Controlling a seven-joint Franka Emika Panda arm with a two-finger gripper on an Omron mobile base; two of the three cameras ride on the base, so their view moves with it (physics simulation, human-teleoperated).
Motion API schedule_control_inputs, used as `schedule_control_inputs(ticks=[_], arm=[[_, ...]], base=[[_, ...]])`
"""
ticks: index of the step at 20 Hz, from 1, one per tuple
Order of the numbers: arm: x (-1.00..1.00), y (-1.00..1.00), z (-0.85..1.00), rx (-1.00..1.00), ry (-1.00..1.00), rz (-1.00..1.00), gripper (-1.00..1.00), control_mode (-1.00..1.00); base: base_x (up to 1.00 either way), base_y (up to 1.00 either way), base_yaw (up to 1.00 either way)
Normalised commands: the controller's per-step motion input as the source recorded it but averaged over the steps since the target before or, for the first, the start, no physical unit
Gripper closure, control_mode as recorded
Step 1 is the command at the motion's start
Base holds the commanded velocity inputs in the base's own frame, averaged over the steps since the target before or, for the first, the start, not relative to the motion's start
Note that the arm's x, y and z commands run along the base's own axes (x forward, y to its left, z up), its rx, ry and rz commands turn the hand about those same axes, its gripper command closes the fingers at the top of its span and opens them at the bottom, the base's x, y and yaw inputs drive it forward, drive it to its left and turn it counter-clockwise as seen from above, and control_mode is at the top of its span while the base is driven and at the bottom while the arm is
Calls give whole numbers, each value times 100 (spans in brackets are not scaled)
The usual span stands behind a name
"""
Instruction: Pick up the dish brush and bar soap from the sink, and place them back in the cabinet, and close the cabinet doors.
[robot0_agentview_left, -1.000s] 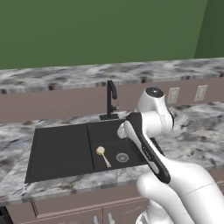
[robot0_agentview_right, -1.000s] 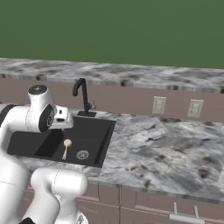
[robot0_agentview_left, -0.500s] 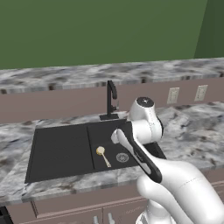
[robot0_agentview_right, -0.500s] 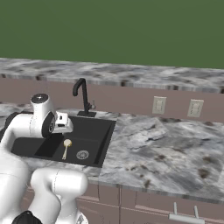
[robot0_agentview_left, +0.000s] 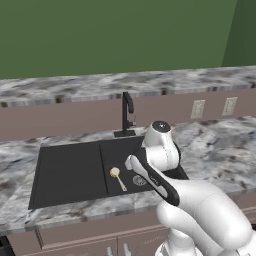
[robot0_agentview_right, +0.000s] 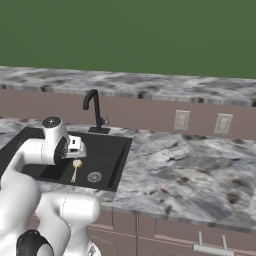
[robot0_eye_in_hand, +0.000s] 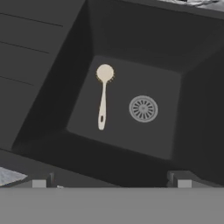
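The dish brush lies flat on the floor of the black sink, its round head toward the faucet and its handle toward the front rim. My gripper hangs open above the basin's front edge, a good way above the brush, with nothing between its fingers. The round drain sits just right of the brush. The bar soap is hidden or out of view. The cabinet and the cabinet doors are in view below the counter.
A slim black faucet stands behind the basin. A ribbed drainboard takes up the sink's left half. Grey marble counter stretches right, with two wall outlets above it.
The arm has dropped lower and leaned in over the sink basin. The brush has not moved, and the jaws have stayed wide.
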Motion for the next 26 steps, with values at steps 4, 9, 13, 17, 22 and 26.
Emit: schedule_control_inputs(ticks=[4,9,13,17,22,26], arm=[[13,16,-34,0,0,0,-100,-100],[14,15,-29,0,0,0,-100,-100],[20,8,-23,0,0,0,-100,-100],[20,7,-24,0,0,0,-100,-100],[20,9,-24,0,0,0,-100,-100],[22,11,-22,0,0,0,-100,-100]], base=[[0,0,0],[0,0,0],[0,0,0],[0,0,0],[0,0,0],[0,0,0]])
